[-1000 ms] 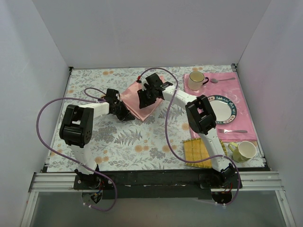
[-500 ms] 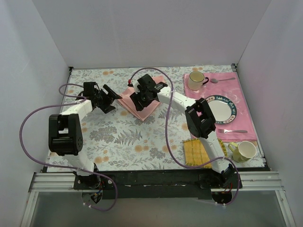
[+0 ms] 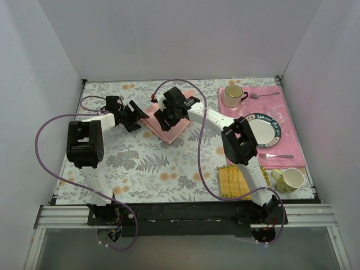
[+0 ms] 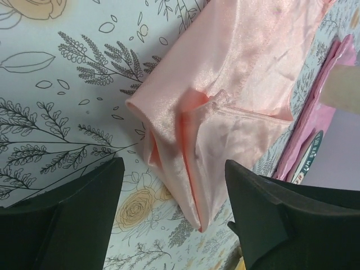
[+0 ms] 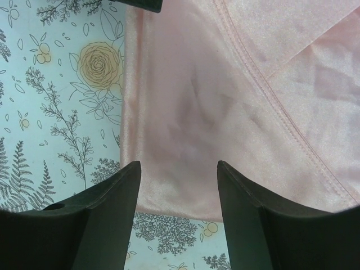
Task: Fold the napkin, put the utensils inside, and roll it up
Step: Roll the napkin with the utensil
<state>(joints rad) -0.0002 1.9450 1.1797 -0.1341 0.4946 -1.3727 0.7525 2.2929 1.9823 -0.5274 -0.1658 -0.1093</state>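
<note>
Your left claw (image 3: pixel 136 117) is spread wide and empty, its fingers (image 4: pixel 76 216) low over the surface (image 3: pixel 146 163), just beside the left corner of the napkin (image 3: pixel 171 128). Your right claw (image 3: pixel 167 116) hangs over the napkin with its fingers (image 5: pixel 256 219) apart, gripping nothing. The napkin lies folded in layers near the middle of the far edge, 1 stitched hem showing on top. The placemat (image 3: pixel 292 143) runs along the right edge, carrying a plate (image 3: pixel 264 130).

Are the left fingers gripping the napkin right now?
No, the left fingers stand wide apart with nothing pinched; the napkin lies on the tablecloth.
</note>
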